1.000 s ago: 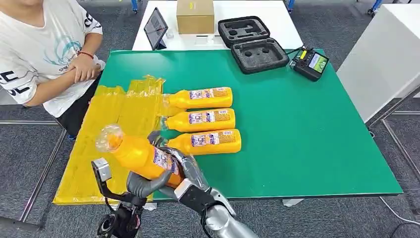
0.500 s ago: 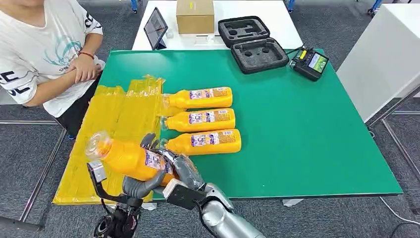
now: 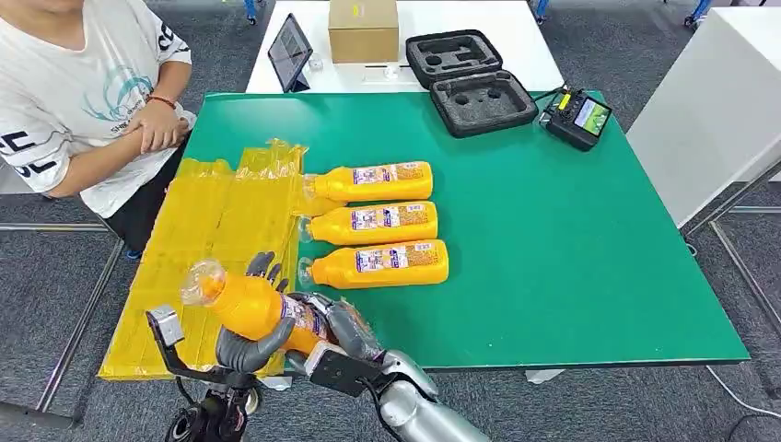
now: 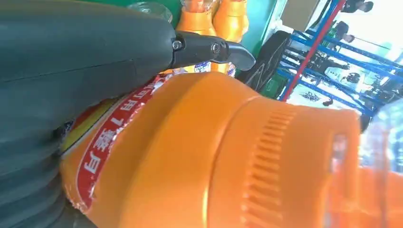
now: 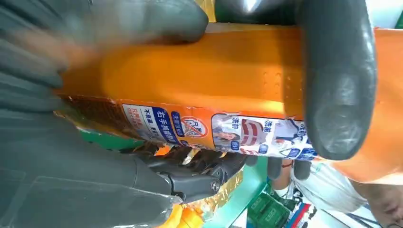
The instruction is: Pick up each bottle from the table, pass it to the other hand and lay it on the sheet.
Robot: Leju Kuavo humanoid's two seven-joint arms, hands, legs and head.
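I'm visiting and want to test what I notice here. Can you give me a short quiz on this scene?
1. True or false: the held bottle already lies flat on the yellow sheet.
2. How many bottles lie on the green table?
3. What grips the held bottle? A) the left hand alone B) the right hand alone C) both hands

Key: 1. False, it is in the air above the sheet's near edge. 2. Three, side by side, caps toward the sheet. 3. B, the right hand at the base end; the left hand near the middle is open.
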